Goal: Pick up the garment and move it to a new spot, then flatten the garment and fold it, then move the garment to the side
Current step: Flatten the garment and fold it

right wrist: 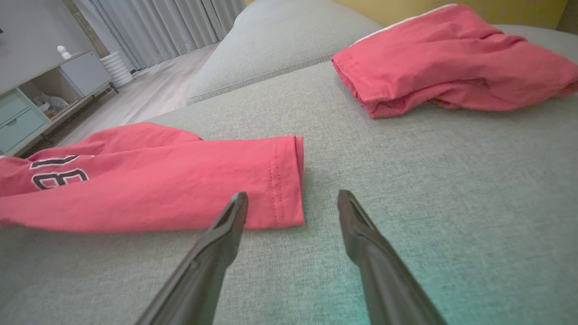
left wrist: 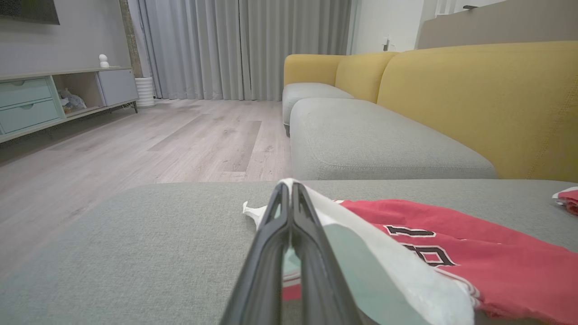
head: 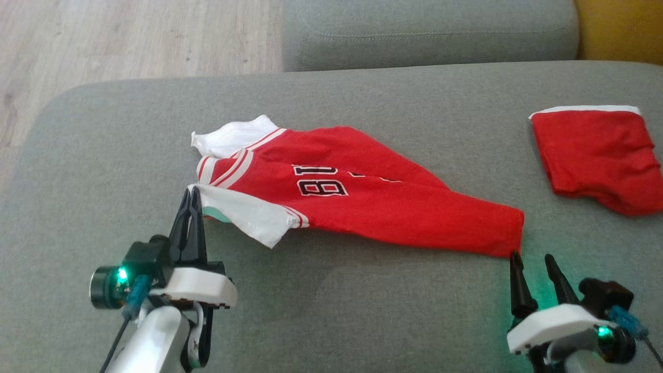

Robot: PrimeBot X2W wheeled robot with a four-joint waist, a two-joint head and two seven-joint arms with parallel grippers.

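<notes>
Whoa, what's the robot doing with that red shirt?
It is working on a red jersey lying on the grey cushion. Its left gripper is shut on the jersey's white sleeve, and its right gripper hangs open beside the bottom hem, not gripping yet. Another red garment lies folded off to the right.

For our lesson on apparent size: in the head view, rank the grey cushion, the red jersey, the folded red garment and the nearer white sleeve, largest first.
1. grey cushion
2. red jersey
3. folded red garment, partly cut off at the edge
4. nearer white sleeve
</notes>
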